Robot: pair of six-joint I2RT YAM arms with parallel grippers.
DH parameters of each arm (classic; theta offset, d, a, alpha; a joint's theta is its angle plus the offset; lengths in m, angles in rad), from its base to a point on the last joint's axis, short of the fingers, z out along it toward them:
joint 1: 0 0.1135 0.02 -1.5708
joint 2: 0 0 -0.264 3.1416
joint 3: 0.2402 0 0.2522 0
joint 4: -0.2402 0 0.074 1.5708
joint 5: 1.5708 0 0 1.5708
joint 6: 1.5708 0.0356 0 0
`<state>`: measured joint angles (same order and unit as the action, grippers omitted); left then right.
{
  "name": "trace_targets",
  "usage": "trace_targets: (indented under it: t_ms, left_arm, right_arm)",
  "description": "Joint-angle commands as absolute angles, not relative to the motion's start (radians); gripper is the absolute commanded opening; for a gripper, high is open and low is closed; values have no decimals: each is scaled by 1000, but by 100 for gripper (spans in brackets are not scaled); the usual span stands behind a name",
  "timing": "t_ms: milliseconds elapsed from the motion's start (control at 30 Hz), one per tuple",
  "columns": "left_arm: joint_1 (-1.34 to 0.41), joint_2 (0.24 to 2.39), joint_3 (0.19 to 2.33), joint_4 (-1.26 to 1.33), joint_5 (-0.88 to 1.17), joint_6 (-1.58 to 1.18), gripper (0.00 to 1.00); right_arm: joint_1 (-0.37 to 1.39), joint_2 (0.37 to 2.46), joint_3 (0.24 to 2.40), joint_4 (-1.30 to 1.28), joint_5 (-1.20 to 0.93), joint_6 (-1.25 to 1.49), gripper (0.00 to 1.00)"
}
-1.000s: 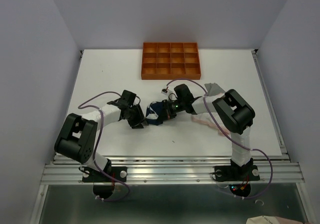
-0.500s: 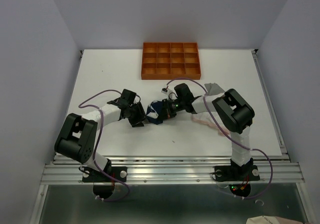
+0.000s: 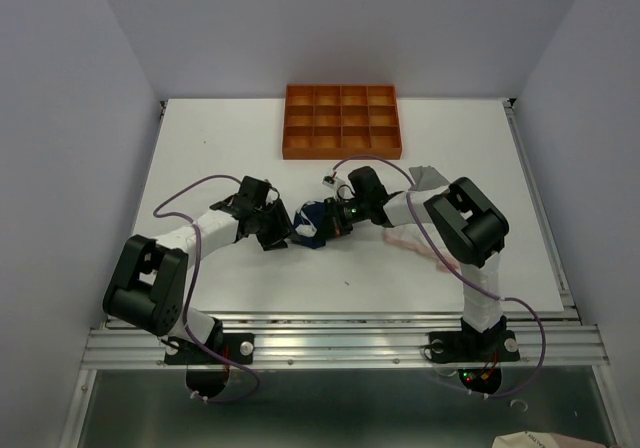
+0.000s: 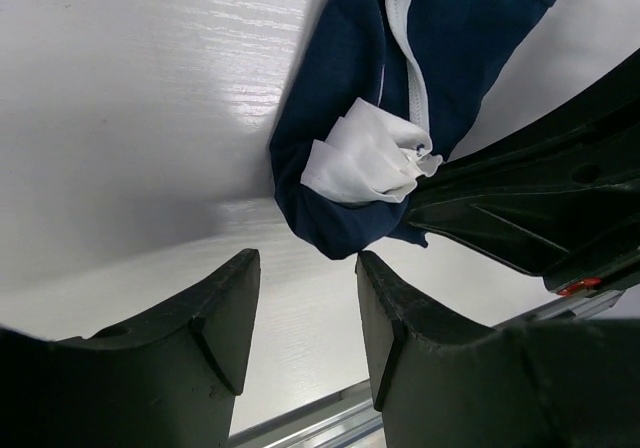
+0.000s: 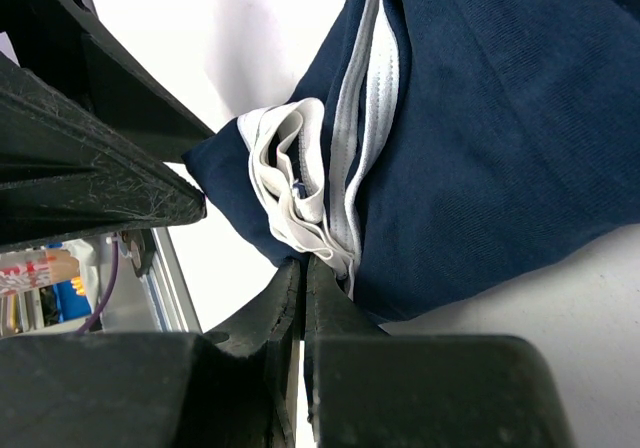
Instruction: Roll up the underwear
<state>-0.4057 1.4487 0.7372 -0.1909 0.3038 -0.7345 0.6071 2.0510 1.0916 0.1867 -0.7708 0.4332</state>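
The navy blue underwear (image 3: 311, 223) with white trim lies bunched into a loose roll at the table's middle, between my two grippers. In the left wrist view the roll (image 4: 345, 118) shows a white fold at its end. My left gripper (image 4: 305, 263) is open, its tips just short of the roll's near end with nothing between them. My right gripper (image 5: 303, 265) is shut, its tips pressed against the white trim at the edge of the navy roll (image 5: 480, 148). The pale pink underwear (image 3: 421, 248) lies flat by the right arm. The grey underwear (image 3: 428, 176) lies behind that arm.
An orange tray (image 3: 343, 121) of small compartments stands at the back middle of the white table (image 3: 220, 138). The metal rail (image 3: 340, 343) runs along the near edge. A cable loops over each arm.
My left gripper has opened wider, let go of the navy roll and shifted slightly away from the near edge. The right gripper has stayed shut in place.
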Motion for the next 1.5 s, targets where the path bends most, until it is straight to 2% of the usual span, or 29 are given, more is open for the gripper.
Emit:
trace_targets:
  t_ms: [0, 533, 900, 1033, 1167, 1467]
  left_arm:
    - [-407, 1459, 756, -187, 282, -713, 54]
    - [-402, 1546, 801, -149, 241, -716, 52]
    - [-402, 1618, 831, -219, 172, -724, 43]
    - [-402, 1667, 874, -291, 117, -739, 38]
    - [-400, 1707, 902, -363, 94, -753, 38]
    - [-414, 1750, 957, -445, 71, -744, 36]
  right_arm:
    - [597, 2102, 1091, 117, -661, 377, 1]
    - [597, 2111, 1094, 118, -678, 362, 1]
    - [597, 2109, 1100, 110, -687, 334, 1]
    - [597, 2097, 1091, 130, -686, 305, 9]
    - [597, 2069, 1114, 101, -661, 246, 20]
    - [606, 1945, 1134, 80, -603, 149, 33]
